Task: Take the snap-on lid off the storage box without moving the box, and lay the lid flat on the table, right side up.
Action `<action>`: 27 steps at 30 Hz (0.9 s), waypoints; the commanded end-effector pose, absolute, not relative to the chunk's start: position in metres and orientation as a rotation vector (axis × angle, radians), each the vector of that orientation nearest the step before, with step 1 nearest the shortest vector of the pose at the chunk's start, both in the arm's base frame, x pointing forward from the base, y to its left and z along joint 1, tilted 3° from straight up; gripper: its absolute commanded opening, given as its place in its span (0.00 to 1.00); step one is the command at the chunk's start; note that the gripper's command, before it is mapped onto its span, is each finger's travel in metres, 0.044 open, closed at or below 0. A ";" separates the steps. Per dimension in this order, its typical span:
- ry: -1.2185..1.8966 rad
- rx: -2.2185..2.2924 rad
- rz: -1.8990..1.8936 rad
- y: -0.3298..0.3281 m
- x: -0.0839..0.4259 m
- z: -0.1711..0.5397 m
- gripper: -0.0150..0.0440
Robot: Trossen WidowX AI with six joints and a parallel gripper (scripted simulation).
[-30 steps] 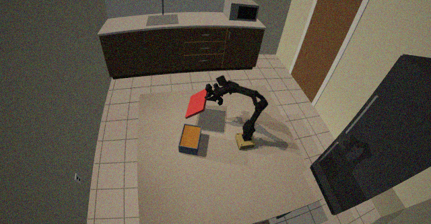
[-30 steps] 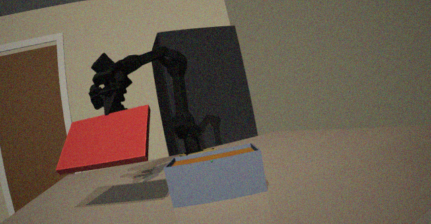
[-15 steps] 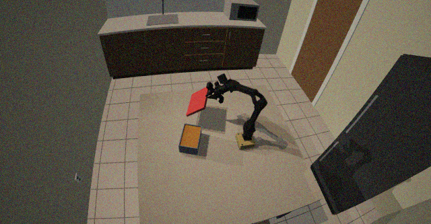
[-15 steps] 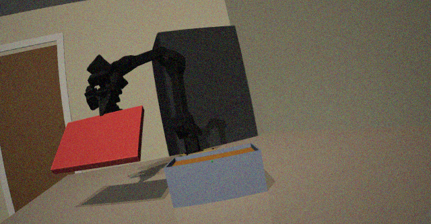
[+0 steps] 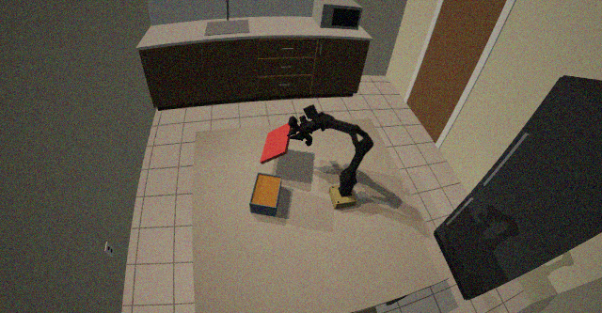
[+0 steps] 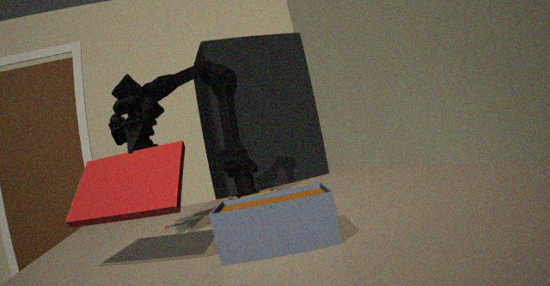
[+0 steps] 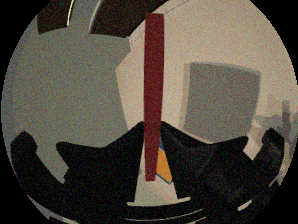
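The red lid [image 5: 276,144] [image 6: 129,185] [image 7: 154,65] hangs in the air, tilted steeply, its far edge lower than the edge at the fingers. My gripper [image 5: 290,132] [image 6: 137,150] [image 7: 152,125] is shut on one edge of the lid. In the wrist view the lid shows edge-on between the two fingers. The blue storage box [image 5: 263,209] [image 6: 279,232] stands upright and open on the table, its orange inside showing. The lid is off the box and apart from it, toward the kitchen side. Only a sliver of the box shows in the wrist view; the lid's underside is hidden in the exterior view.
The lid's shadow [image 5: 296,166] [image 6: 163,247] [image 7: 225,97] falls on the table [image 5: 235,257] beside the box. The arm's yellow base [image 5: 342,198] stands to the right of the box in the top view. Kitchen counters and a dark fridge are in the background.
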State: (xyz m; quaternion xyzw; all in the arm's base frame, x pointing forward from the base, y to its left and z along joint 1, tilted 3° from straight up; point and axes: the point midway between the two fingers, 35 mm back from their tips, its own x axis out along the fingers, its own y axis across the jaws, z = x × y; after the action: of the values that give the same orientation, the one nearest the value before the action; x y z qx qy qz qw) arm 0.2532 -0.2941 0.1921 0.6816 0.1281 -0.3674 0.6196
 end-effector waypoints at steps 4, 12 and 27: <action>0.294 1.562 -0.831 -0.294 0.254 0.186 0.25; 0.294 1.562 -0.831 -0.294 0.254 0.180 0.25; 0.294 1.562 -0.831 -0.294 0.253 0.168 0.25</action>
State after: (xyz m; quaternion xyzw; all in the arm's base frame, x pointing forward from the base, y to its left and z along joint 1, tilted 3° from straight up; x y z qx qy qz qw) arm 0.2526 -0.2948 0.1700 0.6813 0.1275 -0.3671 0.6204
